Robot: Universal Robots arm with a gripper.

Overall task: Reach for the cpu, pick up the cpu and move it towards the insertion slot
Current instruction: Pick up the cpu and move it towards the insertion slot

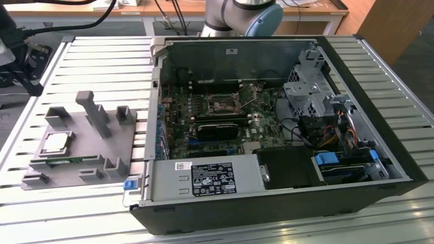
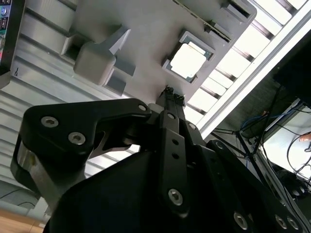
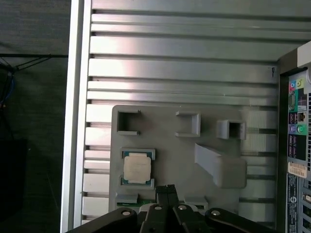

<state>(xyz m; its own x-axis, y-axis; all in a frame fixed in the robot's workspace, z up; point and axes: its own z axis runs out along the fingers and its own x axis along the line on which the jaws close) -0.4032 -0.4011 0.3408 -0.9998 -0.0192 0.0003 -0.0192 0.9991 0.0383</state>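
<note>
Sitting in grey tray (image 1: pixel 95 150) recess at exterior view's left, cpu (image 1: pixel 56 142) lies well below gripper (image 3: pixel 166 190) tips, untouched; jaws closed w/ nothing held, in both wrist views. Exterior view adds insertion slot (image 1: pixel 222 105), well apart.

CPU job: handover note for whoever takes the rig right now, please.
Gripper: shut, holding nothing, above the grey plastic recessed tray, still high above the small flat square silver-topped CPU.
CPU: lying in its tray recess, untouched, at the exterior view's left of the open black computer case.
Insertion slot, the silver-framed square socket with a dark centre: inside the case.
Done: the reach is only partway.
Left: finish the reach, grasp, lift, carry to the slot.
</note>
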